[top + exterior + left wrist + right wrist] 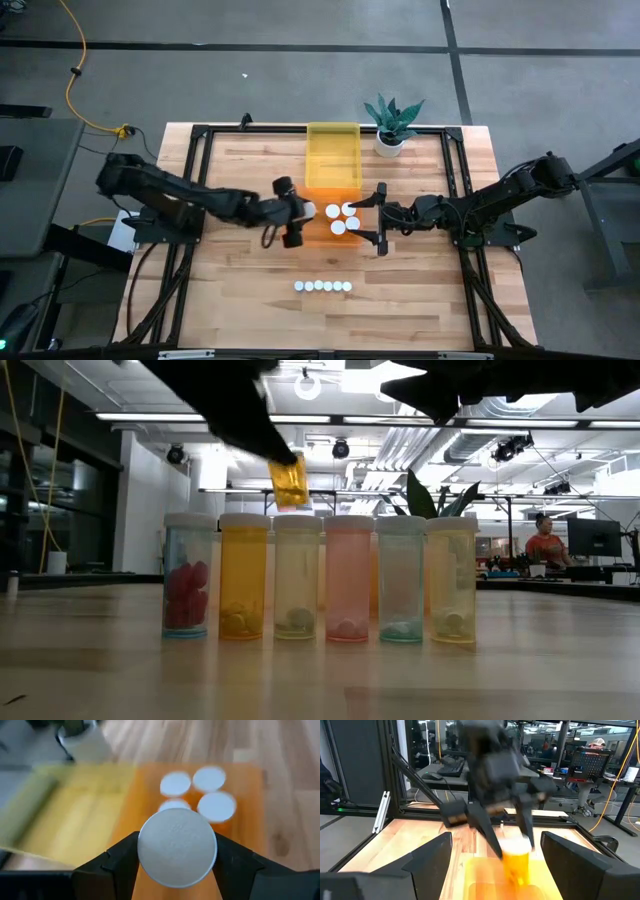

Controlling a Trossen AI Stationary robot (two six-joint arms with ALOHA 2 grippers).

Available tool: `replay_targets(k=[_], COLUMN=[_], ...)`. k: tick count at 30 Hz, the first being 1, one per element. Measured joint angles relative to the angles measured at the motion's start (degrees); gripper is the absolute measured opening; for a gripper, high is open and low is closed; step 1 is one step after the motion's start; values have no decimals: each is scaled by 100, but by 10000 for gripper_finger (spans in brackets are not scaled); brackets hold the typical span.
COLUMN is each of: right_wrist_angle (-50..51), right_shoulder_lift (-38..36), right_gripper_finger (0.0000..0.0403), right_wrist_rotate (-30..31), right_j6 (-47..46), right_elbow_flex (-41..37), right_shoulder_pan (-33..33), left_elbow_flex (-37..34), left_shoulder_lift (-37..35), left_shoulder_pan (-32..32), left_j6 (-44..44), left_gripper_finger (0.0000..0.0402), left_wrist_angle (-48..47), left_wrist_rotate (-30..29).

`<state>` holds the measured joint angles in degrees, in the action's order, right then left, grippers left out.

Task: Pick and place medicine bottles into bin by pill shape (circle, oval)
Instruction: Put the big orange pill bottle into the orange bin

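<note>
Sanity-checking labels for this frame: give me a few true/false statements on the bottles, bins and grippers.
1. The left gripper is shut on a bottle with a white cap. True.
2. Six bottles stand in a row on the table. True.
3. The yellow bin holds three bottles. False: the white caps lie in the orange bin; the yellow one shows none.
4. The right gripper holds a bottle. False: it is open, at the orange bin's right side, with nothing in it.
5. The held bottle is over the orange bin. True.
6. The plant pot stands left of the yellow bin. False: it stands to its right.
</note>
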<state>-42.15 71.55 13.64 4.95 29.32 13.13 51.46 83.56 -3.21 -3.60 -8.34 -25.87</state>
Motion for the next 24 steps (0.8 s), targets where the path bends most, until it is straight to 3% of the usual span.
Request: replay_targets(k=[4, 9, 17, 24], right_wrist_angle=[44, 50, 68, 68], right_shoulder_lift=[0, 0, 0, 0], right_gripper_finger=[298, 298, 298, 298], right_wrist_rotate=[3, 5, 6, 6], right_j6=[30, 5, 4, 4], right_elbow_flex=[0, 0, 0, 0], right_shoulder_pan=[-2, -2, -2, -2], left_elbow_flex=[-4, -2, -2, -9], left_shoulder_lift=[640, 1139, 1254, 1403], left_shoulder_pan=[177, 113, 121, 188], left_j6=[-332, -389, -959, -1184], left_gripper_finger=[199, 199, 199, 199], left_wrist_angle=[603, 1399, 812, 754], left_wrist_rotate=[377, 414, 185, 341])
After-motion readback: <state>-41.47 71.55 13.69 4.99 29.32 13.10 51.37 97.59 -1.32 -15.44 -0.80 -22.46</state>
